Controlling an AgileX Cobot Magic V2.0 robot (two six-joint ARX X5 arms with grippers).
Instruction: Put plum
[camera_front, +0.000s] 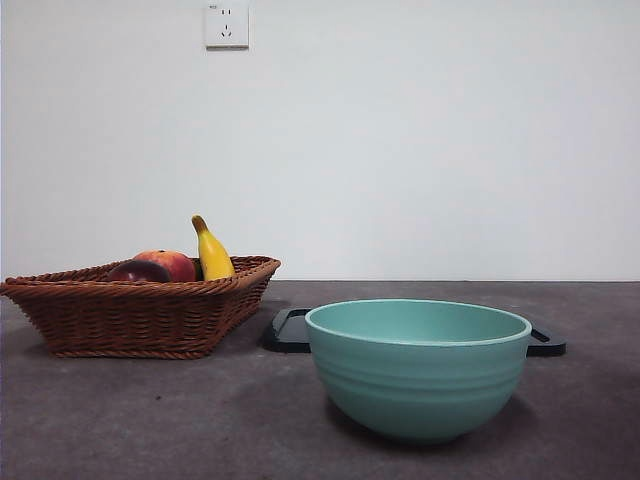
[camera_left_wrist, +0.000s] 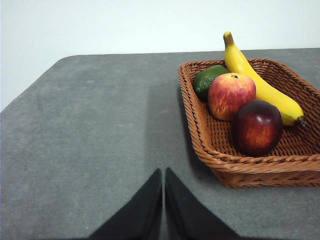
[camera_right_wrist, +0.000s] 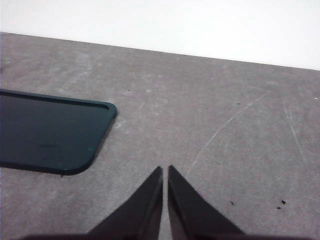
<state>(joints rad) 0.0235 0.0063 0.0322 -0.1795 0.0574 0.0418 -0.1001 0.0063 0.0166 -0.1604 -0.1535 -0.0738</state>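
A brown wicker basket (camera_front: 140, 315) sits on the grey counter (camera_front: 150, 420) and holds four pieces of fruit. The plum (camera_left_wrist: 256, 127), dark maroon and smooth, lies in the basket near one of its corners, close behind the woven rim. Touching it on one side is a red-and-yellow apple (camera_left_wrist: 231, 95), and a green lime (camera_left_wrist: 208, 80) sits just beyond the apple against the basket wall. A yellow banana (camera_left_wrist: 260, 82) stretches along behind the apple and plum, its dark tip ending beside the plum. In the front view only the tops of the plum (camera_front: 138, 271) and apple (camera_front: 170, 264) show above the rim, with the banana (camera_front: 212, 252) sticking up behind them.

A teal bowl (camera_front: 417, 370) stands on the counter apart from the basket, nearer the front camera; from this low angle only part of its inside can be seen. Behind it lies a flat black tray (camera_front: 288, 331), whose ends show on either side of the bowl. The right wrist view shows a rounded corner of this tray (camera_right_wrist: 45, 132), with nothing on the part in view.

The left end effector (camera_left_wrist: 163, 175) hangs above bare counter, near the basket but apart from it, its jaws pressed together and holding nothing. The right end effector (camera_right_wrist: 165, 172) is over bare counter beside the tray, its jaws also closed on nothing. A white wall socket (camera_front: 226, 25) is mounted on the wall behind.
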